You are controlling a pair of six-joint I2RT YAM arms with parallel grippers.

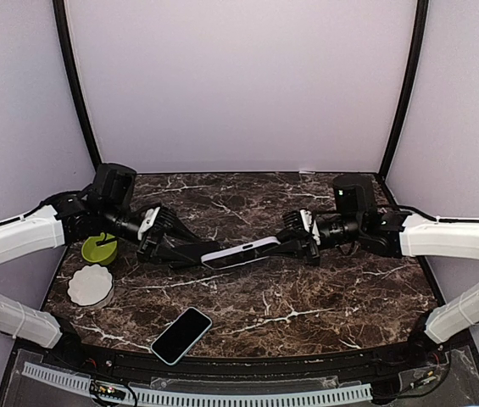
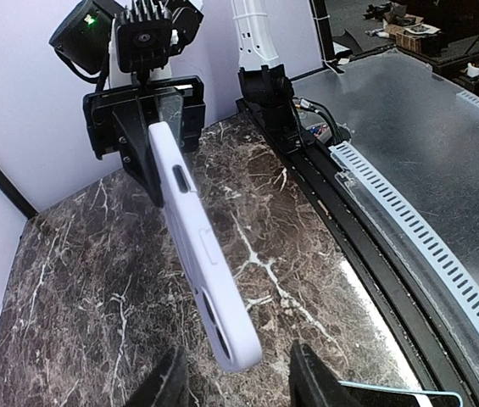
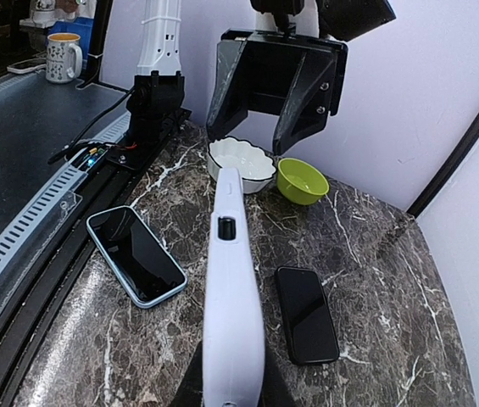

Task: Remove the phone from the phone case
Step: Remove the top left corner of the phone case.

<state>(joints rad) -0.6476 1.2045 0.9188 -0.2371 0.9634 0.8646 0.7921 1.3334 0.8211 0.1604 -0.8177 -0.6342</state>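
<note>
So the right gripper [image 1: 297, 242] is clamped tight on one end of the white phone case [image 1: 243, 251], holding it up off the marble table [image 1: 324, 297] around dead centre. The left gripper [image 2: 241, 383] has its fingers spread either side of the case's other end, not touching it. Can't tell if anything's inside the case, but there's a blue-edged phone [image 1: 181, 335] lying screen-up at about 7 o'clock from it and a black phone [image 3: 307, 314] flat nearby, plus a green bowl [image 1: 100, 248] at 9 and a white bowl [image 1: 91, 285] at 8.

White arm shells [image 1: 19, 237], black joints and cables
</note>
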